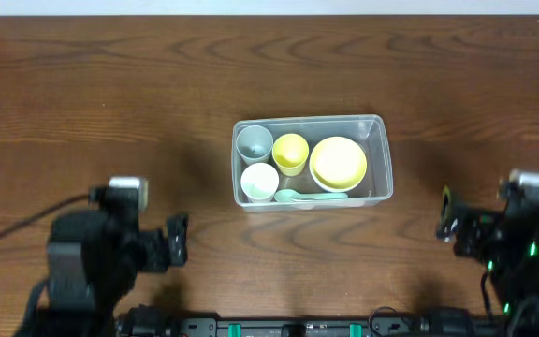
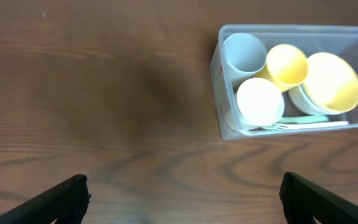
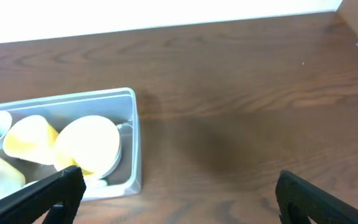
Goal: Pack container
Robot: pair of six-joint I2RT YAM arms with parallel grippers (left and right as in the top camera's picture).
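The clear rectangular container (image 1: 380, 150) sits mid-table. It holds a grey-blue cup (image 1: 254, 142), a yellow cup (image 1: 290, 152), a white cup (image 1: 259, 182), stacked yellow and white bowls (image 1: 338, 162) and a mint-green spoon (image 1: 309, 197). The container also shows in the left wrist view (image 2: 219, 68) and in the right wrist view (image 3: 135, 143). My left gripper (image 1: 178, 241) is open and empty at the front left (image 2: 182, 196). My right gripper (image 1: 447, 218) is open and empty at the front right (image 3: 179, 196). Both are well away from the container.
The dark wooden table (image 1: 110, 103) runs all round the container. Its far edge meets a white wall (image 3: 135, 15) in the right wrist view. A black cable (image 1: 26, 220) trails from the left arm.
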